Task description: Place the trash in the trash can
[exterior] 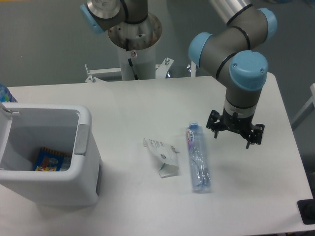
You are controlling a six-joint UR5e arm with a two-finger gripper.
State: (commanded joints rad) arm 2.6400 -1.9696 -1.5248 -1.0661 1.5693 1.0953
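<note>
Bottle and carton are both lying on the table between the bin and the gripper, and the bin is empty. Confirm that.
Not quite: the camera view shows the bin already holds a blue-orange snack wrapper. The rest stands: bottle and carton lie between bin and gripper.

Single fixed view, high and steeply downward, facing the table front toward the arm's base.

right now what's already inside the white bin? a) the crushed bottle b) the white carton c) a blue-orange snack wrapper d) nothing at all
c: a blue-orange snack wrapper lies at the bottom of the trash can, while the bottle and the carton both lie on the table, and the pincer hangs open to the right of the bottle, holding nothing.
</note>
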